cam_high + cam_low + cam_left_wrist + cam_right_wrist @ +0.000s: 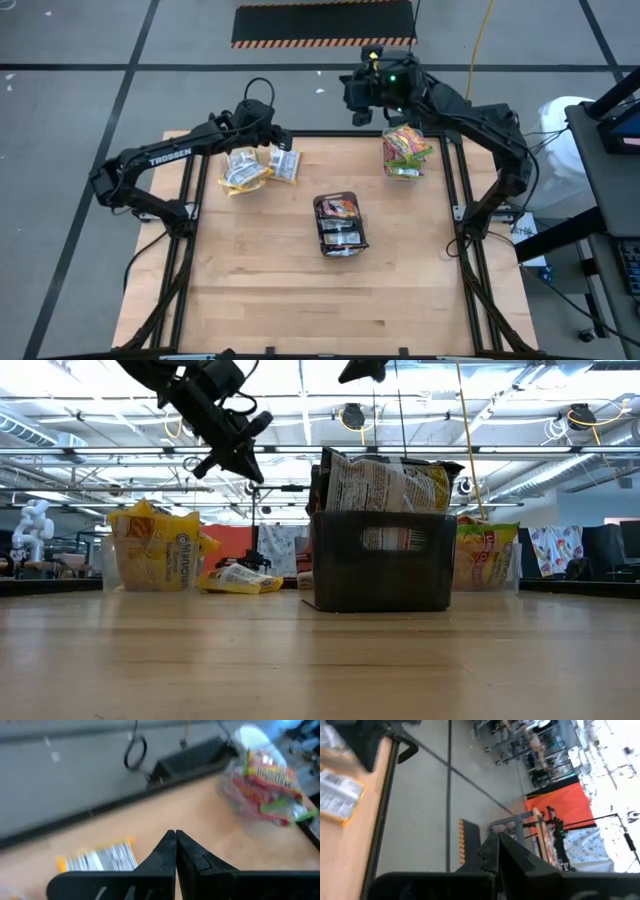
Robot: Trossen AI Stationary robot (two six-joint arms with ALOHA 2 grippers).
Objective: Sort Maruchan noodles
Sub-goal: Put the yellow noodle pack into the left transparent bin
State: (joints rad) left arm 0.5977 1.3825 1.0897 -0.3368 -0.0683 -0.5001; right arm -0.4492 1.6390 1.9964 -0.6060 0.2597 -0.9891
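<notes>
Yellow Maruchan noodles fill a clear tub [243, 170] [155, 550] at the far left, and one yellow packet [286, 163] [97, 860] lies flat on the table beside it. Dark-edged pale packets stand in the dark grey tray [340, 222] [380, 560] at mid-table. Orange-pink, green-edged packets sit in a clear tub [405, 152] [265, 780] at the far right. My left gripper [284, 141] [175, 837] hangs shut and empty above the loose yellow packet. My right gripper [358, 112] [495, 842] is shut and empty, high up past the table's far edge.
The black table frame [330, 133] runs along the far edge, with grey floor and a striped mat [322, 22] beyond it. The near half of the wooden table [330, 310] holds no objects.
</notes>
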